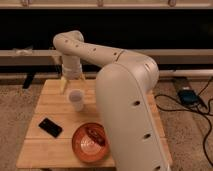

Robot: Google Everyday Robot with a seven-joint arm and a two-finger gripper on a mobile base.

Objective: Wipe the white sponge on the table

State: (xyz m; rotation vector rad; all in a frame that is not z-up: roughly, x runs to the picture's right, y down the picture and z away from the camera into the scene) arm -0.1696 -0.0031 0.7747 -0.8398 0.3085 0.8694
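The gripper (72, 86) points straight down at the far left part of the table (55, 145), well above the wood. It is open. I cannot see the white sponge anywhere on the bare wood. My guess is that it sits right under the gripper, hidden by it. A white cup (76, 98) stands just in front of the gripper, on the near side. So a wipe toward the near edge would likely bump the cup, and a sideways wipe along the far edge looks safer. A black phone (50, 127) and an orange bowl (90, 142) lie well apart, near the front. The big white arm (125, 100) hides the right side.
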